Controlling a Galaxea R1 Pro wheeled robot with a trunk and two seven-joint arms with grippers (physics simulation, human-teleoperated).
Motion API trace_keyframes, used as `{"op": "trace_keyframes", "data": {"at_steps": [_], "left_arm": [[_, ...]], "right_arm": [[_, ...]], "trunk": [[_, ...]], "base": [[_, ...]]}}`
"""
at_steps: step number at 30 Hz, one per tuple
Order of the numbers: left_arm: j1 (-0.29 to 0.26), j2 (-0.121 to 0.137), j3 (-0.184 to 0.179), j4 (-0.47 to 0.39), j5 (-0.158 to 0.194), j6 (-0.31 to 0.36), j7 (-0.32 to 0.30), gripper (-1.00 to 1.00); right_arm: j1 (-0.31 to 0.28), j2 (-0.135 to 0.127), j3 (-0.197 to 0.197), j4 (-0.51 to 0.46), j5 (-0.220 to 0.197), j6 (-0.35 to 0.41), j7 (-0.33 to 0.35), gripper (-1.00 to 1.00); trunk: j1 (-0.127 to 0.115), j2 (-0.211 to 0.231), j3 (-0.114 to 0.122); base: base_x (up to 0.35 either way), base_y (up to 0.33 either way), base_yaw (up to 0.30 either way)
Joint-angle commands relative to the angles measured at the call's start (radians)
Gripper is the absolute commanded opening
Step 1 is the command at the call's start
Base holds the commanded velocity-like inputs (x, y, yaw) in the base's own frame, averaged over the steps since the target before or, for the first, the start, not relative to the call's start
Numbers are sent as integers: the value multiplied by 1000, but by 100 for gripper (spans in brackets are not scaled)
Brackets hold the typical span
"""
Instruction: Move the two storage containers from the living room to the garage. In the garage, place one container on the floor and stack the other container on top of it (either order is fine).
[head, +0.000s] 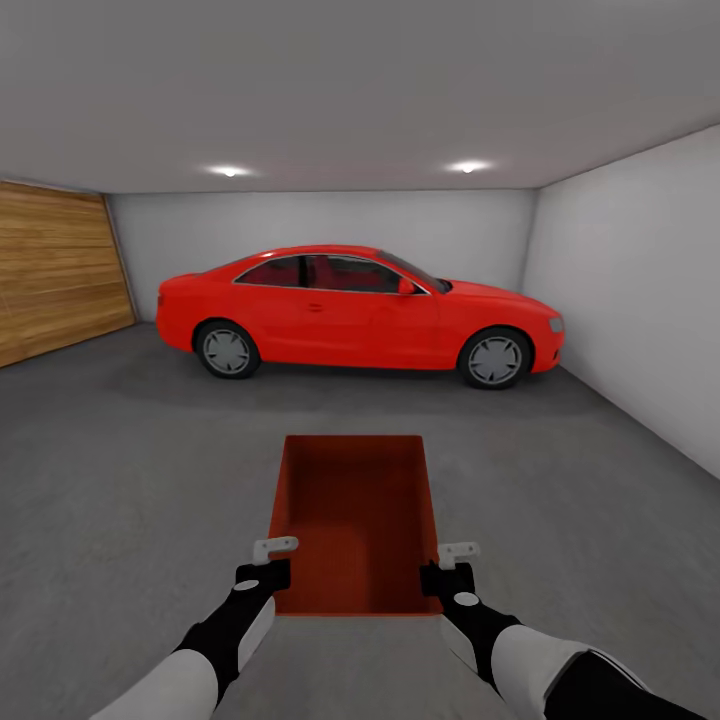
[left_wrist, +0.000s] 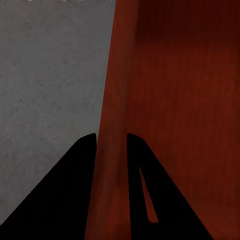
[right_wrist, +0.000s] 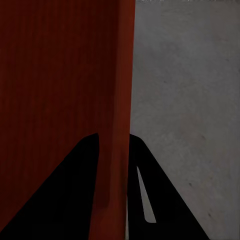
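Garage, grey concrete floor (head: 120, 480): one orange-red storage container (head: 355, 520), open-top, carried between both arms. Left gripper (head: 268, 562) clamps its left wall; right gripper (head: 450, 566) clamps its right wall. Beyond: red car (head: 360, 312), wooden door (head: 55, 268).

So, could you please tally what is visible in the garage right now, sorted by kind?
Bins: 1, held by both grippers
Cars: 1, red
Wooden doors: 1
Ceiling lights: 2
Grippers: 2, left and right, each with fingers either side of a bin wall
Total: 7
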Motion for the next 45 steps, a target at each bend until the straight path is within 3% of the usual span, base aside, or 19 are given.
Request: {"op": "trace_keyframes", "data": {"at_steps": [1, 45], "left_arm": [[-1, 26, 65, -2, 17, 6, 10, -100], [-1, 26, 65, -2, 17, 6, 10, -100]], "right_arm": [[-1, -20, -75, -5, 11, 1, -1, -100], [-1, -20, -75, -5, 11, 1, -1, -100]], "trunk": [[1, -1, -1], [1, -1, -1]], "base": [[319, 0, 0], [320, 0, 0]]}}
